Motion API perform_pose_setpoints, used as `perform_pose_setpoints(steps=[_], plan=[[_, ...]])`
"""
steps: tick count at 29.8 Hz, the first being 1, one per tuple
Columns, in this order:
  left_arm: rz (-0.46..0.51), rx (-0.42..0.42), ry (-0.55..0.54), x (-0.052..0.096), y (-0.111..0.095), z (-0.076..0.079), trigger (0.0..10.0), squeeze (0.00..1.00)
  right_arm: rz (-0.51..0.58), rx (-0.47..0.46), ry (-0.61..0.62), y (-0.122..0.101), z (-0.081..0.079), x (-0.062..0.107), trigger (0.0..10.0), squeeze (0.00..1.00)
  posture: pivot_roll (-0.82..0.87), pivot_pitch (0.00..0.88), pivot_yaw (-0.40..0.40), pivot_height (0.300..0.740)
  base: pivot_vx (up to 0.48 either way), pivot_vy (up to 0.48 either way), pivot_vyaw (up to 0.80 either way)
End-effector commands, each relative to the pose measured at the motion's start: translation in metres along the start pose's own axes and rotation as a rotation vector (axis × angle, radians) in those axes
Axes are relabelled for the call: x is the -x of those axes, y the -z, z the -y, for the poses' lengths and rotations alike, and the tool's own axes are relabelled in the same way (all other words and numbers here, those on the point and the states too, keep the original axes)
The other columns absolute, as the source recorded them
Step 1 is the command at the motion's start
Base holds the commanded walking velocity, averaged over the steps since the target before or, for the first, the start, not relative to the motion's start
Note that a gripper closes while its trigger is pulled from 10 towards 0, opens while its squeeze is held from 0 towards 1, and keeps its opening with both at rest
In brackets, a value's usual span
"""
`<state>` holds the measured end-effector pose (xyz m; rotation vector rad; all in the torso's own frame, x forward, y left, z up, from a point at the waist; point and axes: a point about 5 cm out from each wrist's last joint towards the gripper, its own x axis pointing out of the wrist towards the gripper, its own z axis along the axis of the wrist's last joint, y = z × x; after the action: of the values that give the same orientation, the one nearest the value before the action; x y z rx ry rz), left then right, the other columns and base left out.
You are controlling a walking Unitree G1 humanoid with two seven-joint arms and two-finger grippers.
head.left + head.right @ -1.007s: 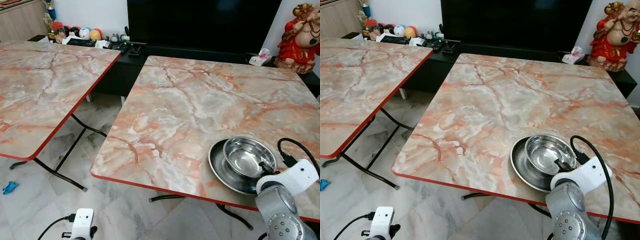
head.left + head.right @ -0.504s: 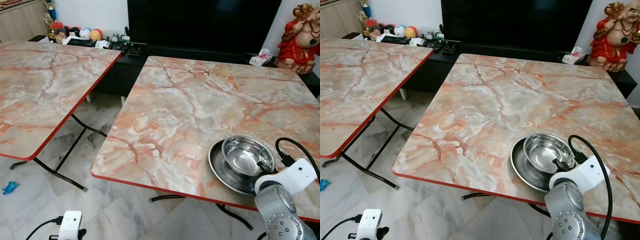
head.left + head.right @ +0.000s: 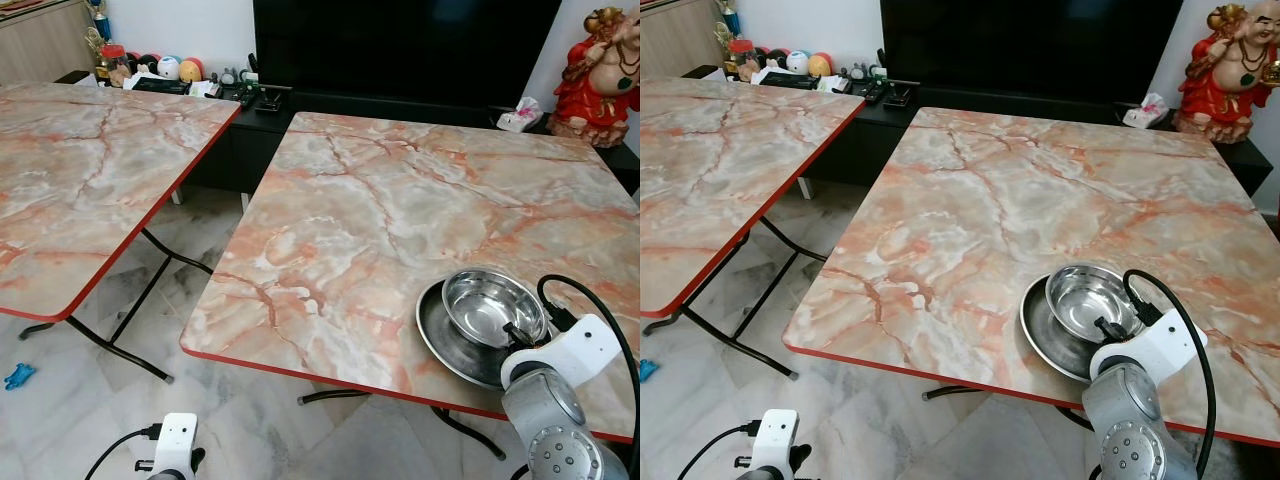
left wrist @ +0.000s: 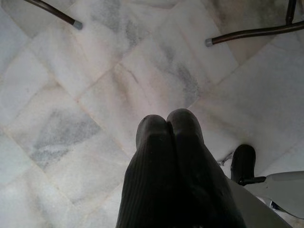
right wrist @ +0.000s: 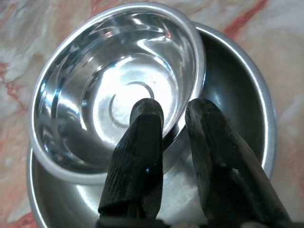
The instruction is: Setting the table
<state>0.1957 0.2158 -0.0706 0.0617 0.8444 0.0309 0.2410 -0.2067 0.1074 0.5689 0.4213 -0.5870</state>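
A shiny steel bowl (image 3: 488, 303) sits tilted inside a shallow steel plate (image 3: 440, 338) near the front right edge of the marble-patterned table (image 3: 350, 200). My right gripper (image 5: 173, 113) is shut on the bowl's near rim (image 5: 187, 118), one finger inside the bowl and one outside. The bowl's near side is lifted a little off the plate (image 5: 247, 95). My left gripper (image 4: 168, 119) hangs low over the tiled floor, fingers pressed together and holding nothing.
A second marble table (image 3: 80, 170) stands to the left, with a floor gap between them. Behind are a dark TV cabinet with small items (image 3: 180, 72), a tissue pack (image 3: 522, 113) and a red statue (image 3: 600, 75). A blue scrap (image 3: 18, 375) lies on the floor.
The right gripper and the bowl have shifted slightly left and away over the plate, and the bowl tilts more. The left wrist shifted a little sideways.
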Motion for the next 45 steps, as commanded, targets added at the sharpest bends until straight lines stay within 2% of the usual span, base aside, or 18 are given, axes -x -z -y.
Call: perform_pose_setpoints(steps=[1, 4, 5, 8, 10, 19, 26, 27, 28, 29, 30, 32, 34, 36, 40, 42, 44, 45], plan=[[-0.032, -0.014, -0.004, 0.002, 0.007, -0.004, 10.0, 0.00, -0.058, -0.035, -0.044, 0.015, -0.011, 0.008, 10.0, 0.00, 0.05, 0.023, -0.050, 0.740, 0.000, 0.000, 0.00], [-0.036, -0.009, -0.019, 0.006, 0.011, -0.019, 10.0, 0.00, -0.014, 0.001, -0.067, 0.010, -0.014, 0.010, 10.0, 0.00, 0.05, 0.022, -0.051, 0.740, 0.000, 0.000, 0.00], [-0.036, -0.009, -0.019, 0.006, 0.011, -0.019, 10.0, 0.00, -0.014, 0.001, -0.067, 0.010, -0.014, 0.010, 10.0, 0.00, 0.05, 0.022, -0.051, 0.740, 0.000, 0.000, 0.00], [-0.039, -0.005, -0.033, 0.010, 0.013, -0.035, 10.0, 0.00, 0.065, 0.054, -0.118, -0.002, -0.021, 0.013, 10.0, 0.00, 0.05, 0.022, -0.052, 0.740, 0.000, 0.000, 0.00], [-0.039, -0.004, -0.034, 0.010, 0.013, -0.036, 10.0, 0.00, 0.075, 0.066, -0.120, -0.003, -0.021, 0.014, 10.0, 0.00, 0.05, 0.023, -0.052, 0.740, 0.000, 0.000, 0.00], [-0.027, -0.006, 0.013, 0.001, 0.009, 0.008, 10.0, 0.00, 0.108, 0.098, -0.110, -0.007, -0.016, 0.017, 10.0, 0.00, 0.05, 0.026, -0.055, 0.740, 0.000, 0.000, 0.00], [-0.026, -0.012, 0.002, 0.000, 0.006, 0.009, 10.0, 0.00, 0.129, 0.084, -0.113, -0.008, -0.018, 0.017, 10.0, 0.00, 0.05, 0.024, -0.054, 0.740, 0.000, 0.000, 0.00], [-0.027, -0.011, -0.007, 0.001, 0.006, 0.002, 10.0, 0.00, 0.153, 0.074, -0.123, -0.010, -0.019, 0.017, 10.0, 0.00, 0.05, 0.024, -0.053, 0.740, 0.000, 0.000, 0.00], [-0.027, -0.010, -0.028, 0.002, 0.005, -0.012, 10.0, 0.00, 0.206, 0.071, -0.156, -0.015, -0.024, 0.017, 10.0, 0.00, 0.05, 0.021, -0.051, 0.740, 0.000, 0.000, 0.00], [-0.027, -0.010, -0.028, 0.002, 0.005, -0.012, 10.0, 0.00, 0.206, 0.071, -0.156, -0.015, -0.024, 0.017, 10.0, 0.00, 0.05, 0.021, -0.051, 0.740, 0.000, 0.000, 0.00], [-0.027, -0.008, -0.043, 0.005, 0.005, -0.024, 10.0, 0.00, 0.265, 0.083, -0.204, -0.021, -0.030, 0.019, 10.0, 0.00, 0.05, 0.019, -0.049, 0.740, 0.000, 0.000, 0.00], [-0.028, -0.008, -0.054, 0.007, 0.005, -0.033, 10.0, 0.00, 0.332, 0.112, -0.263, -0.026, -0.039, 0.022, 10.0, 0.00, 0.05, 0.015, -0.047, 0.740, 0.000, 0.000, 0.00], [-0.030, -0.011, -0.061, 0.008, 0.007, -0.038, 10.0, 0.00, 0.419, 0.174, -0.330, -0.031, -0.049, 0.025, 10.0, 0.00, 0.05, 0.008, -0.045, 0.740, 0.000, 0.000, 0.00], [-0.030, -0.012, -0.063, 0.009, 0.007, -0.039, 10.0, 0.00, 0.432, 0.197, -0.346, -0.030, -0.051, 0.026, 10.0, 0.00, 0.04, 0.003, -0.044, 0.740, 0.000, 0.000, 0.00], [-0.027, -0.011, -0.062, 0.007, 0.008, -0.032, 10.0, 0.00, 0.458, 0.287, -0.361, -0.016, -0.048, 0.015, 10.0, 0.00, 0.05, 0.000, -0.043, 0.740, 0.000, 0.000, 0.00], [-0.023, -0.015, -0.060, 0.005, 0.008, -0.021, 10.0, 0.00, 0.462, 0.335, -0.304, -0.013, -0.036, 0.002, 10.0, 0.00, 0.06, 0.000, -0.047, 0.740, 0.000, 0.000, 0.00], [-0.020, -0.009, -0.062, 0.004, 0.007, -0.018, 10.0, 0.00, 0.478, 0.369, -0.297, -0.014, -0.033, -0.001, 10.0, 0.00, 0.06, 0.000, -0.049, 0.740, 0.000, 0.000, 0.00], [-0.018, -0.002, -0.061, 0.003, 0.005, -0.013, 10.0, 0.00, 0.500, 0.419, -0.306, -0.015, -0.032, -0.004, 10.0, 0.00, 0.06, 0.000, -0.051, 0.740, 0.000, 0.000, 0.00]])
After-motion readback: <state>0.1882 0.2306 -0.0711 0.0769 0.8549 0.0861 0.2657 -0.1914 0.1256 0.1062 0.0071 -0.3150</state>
